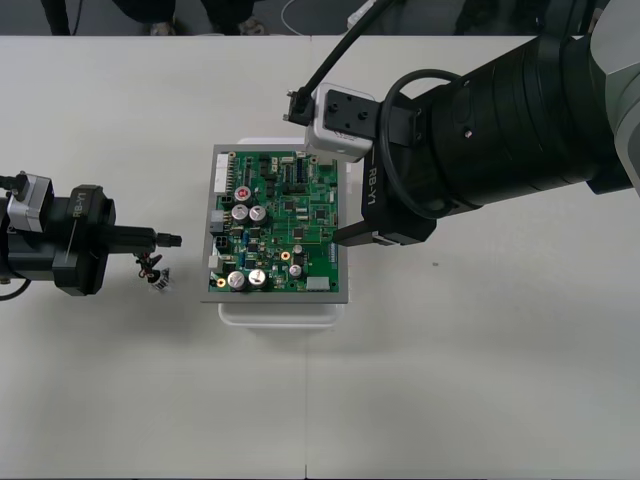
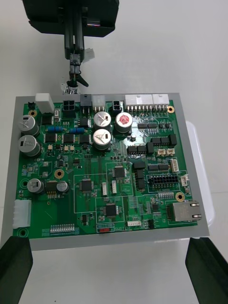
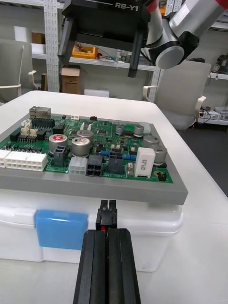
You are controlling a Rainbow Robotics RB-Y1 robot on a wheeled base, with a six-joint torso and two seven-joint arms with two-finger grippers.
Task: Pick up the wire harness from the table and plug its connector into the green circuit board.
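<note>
Left gripper [image 3: 107, 233] held level, slim black fingers pressed flat together, clamped on small boxy black plug [image 3: 106, 213]. Thin harness [image 1: 155, 272] wires dangling just below fingertips. Just ahead of plug, not touching: flat green board [image 3: 90, 142] on grey plate [image 3: 118, 187], atop smooth white base [image 3: 142, 237]. Right gripper [image 2: 111, 256] over board's far side, fingers spread wide, holding nothing.

Elec. lab: PCB [image 1: 275, 222] on table [image 1: 480, 380]

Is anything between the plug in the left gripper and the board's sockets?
Nothing visible. The left gripper holds the plug short of the edge sockets of the green circuit board; the open right gripper hovers over the opposite edge.
</note>
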